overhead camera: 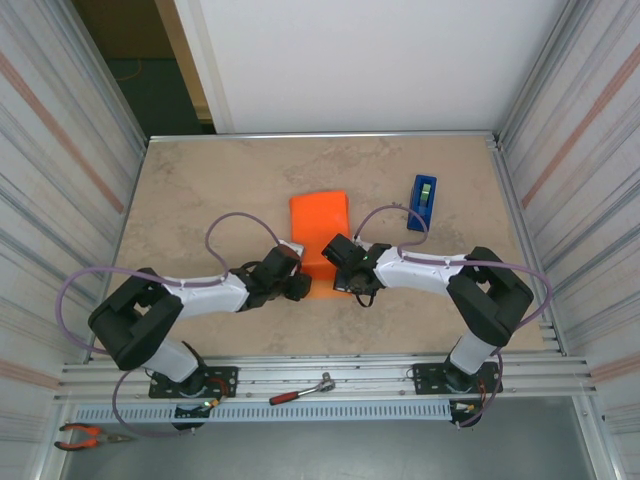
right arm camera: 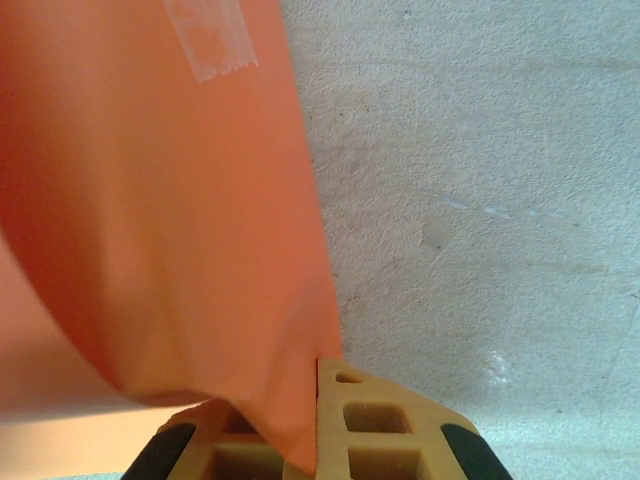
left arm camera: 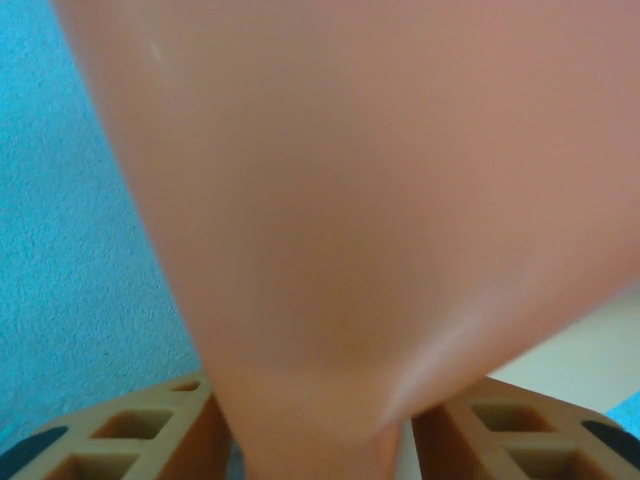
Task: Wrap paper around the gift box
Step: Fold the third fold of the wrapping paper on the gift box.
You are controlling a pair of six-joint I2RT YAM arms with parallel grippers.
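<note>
**Orange, thin rectangular paper [overhead camera: 318, 215] taken at one end by the right gripper**

The paper lies on the beige, stone-patterned tabletop [overhead camera: 200, 200], stretching away from both sets of jaws, with its near end raised between them. The left gripper [overhead camera: 302, 285] and the right gripper [overhead camera: 330, 268] face each other across that end, close together.

In the right wrist view, the right gripper [right arm camera: 300, 440] has its jaws pressed together on the paper. A fold of the sheet runs down between the tan, honeycombed fingers [right arm camera: 385, 420] and is pinched there. Ahead of the jaws and to their left, the sheet rises as a broad orange wall. A short strip of clear tape [right arm camera: 215, 45] is stuck on it far ahead of the fingertips. To the right of these jaws is bare tabletop.

In the left wrist view, the left gripper [left arm camera: 312, 440] has its jaws standing apart. The paper narrows to a blurred fold that fills the gap between the two fingers [left arm camera: 140, 440]. I cannot tell whether they press on it.

A narrow blue plastic tape dispenser [overhead camera: 423, 201] stands well beyond the right jaws and off to their right, apart from the paper.
</note>
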